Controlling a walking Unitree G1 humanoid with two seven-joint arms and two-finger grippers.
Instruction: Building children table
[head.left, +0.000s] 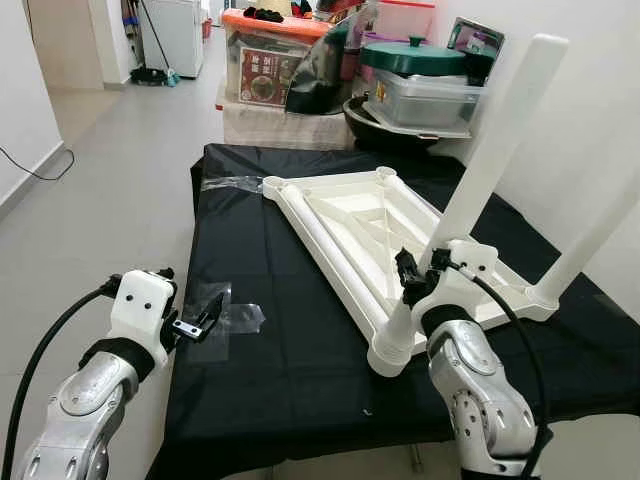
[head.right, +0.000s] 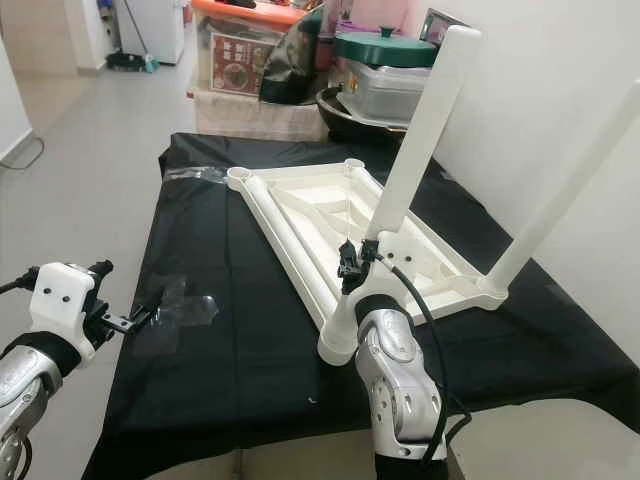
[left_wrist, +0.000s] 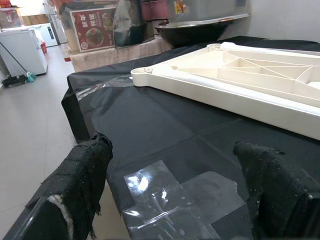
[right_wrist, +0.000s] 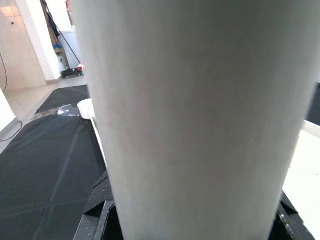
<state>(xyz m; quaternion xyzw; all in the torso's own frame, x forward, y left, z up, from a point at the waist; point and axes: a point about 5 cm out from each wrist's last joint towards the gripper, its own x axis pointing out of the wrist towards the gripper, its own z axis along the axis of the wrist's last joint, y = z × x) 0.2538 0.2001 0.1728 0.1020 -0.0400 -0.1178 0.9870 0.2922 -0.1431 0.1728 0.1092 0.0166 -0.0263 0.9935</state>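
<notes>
The white table top (head.left: 350, 225) lies upside down on a black-covered table (head.left: 280, 350). One white leg (head.left: 585, 240) stands upright in the top's right corner socket. My right gripper (head.left: 420, 272) is shut on a second white leg (head.left: 500, 130), which leans slightly and runs down into the near corner socket (head.left: 388, 355). That leg (right_wrist: 190, 110) sits close before the right wrist camera. My left gripper (head.left: 203, 318) hovers open over the table's left edge, above a patch of clear tape (left_wrist: 170, 195), with nothing between its fingers (left_wrist: 85, 175). The table top (left_wrist: 240, 75) lies ahead of it.
Behind the table stand storage boxes (head.left: 265, 60), a green-lidded container (head.left: 420, 85) and a black wok (head.left: 385, 125). A white wall (head.left: 600, 90) runs close along the right side. Tiled floor (head.left: 110, 200) lies open to the left, with a cable (head.left: 35, 170) by the wall.
</notes>
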